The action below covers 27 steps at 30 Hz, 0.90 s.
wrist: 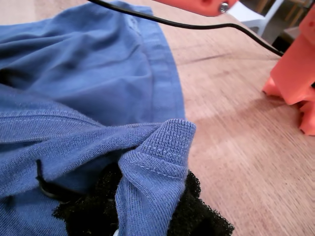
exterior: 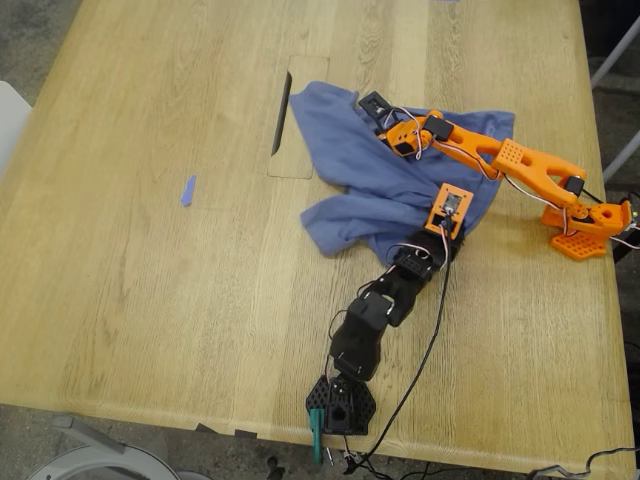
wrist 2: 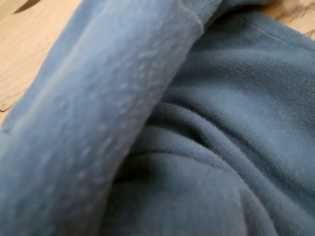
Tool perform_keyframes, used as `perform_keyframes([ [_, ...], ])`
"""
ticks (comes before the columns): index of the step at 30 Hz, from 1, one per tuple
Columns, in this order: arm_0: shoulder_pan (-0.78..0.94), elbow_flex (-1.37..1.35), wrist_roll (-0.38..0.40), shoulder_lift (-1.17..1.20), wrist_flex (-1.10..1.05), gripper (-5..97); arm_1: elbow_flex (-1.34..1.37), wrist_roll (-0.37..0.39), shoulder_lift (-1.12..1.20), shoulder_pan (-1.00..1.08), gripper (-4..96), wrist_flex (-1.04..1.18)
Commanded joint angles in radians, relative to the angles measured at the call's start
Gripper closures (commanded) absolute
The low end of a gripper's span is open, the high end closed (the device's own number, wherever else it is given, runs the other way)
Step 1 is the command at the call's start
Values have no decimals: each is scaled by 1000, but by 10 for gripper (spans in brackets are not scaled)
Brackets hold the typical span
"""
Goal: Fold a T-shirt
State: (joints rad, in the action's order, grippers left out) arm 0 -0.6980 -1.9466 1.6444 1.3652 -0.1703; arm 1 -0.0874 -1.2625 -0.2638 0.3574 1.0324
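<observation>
The crumpled slate-blue cotton T-shirt (exterior: 380,175) is heaped on the pale wooden surface (exterior: 150,300), nearer the exterior view's right. A ribbed hem fold (wrist: 157,162) is clenched in my first tool (wrist: 147,216) (black padded). My second tool's state cannot be told; only cloth is seen.

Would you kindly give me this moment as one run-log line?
T-shirt: bunched, unfolded | first gripper: shut on collar hem | second gripper: buried in cloth | table: tape strip apart
</observation>
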Motion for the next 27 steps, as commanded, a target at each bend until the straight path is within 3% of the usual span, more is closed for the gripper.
perform_keyframes([
  [1, -137, 124, 14, -6, -8, 919, -54, 8, -107, 25, 915, 20],
  [9, -130, 141, 0, -78, 54, 902, -54, 2, -110, 21, 915, 49],
  [11, -118, 140, -12, -72, 80, 758, -54, 2, -110, 18, 915, 54],
  [13, -106, 152, -18, -72, 83, 485, -54, 2, -112, 18, 915, 57],
  [15, -87, 164, -43, -67, 121, 384, -54, 2, -115, 17, 915, 63],
  [27, -32, 310, -100, -147, 410, 214, -54, 2, -138, 2, 915, 91],
])
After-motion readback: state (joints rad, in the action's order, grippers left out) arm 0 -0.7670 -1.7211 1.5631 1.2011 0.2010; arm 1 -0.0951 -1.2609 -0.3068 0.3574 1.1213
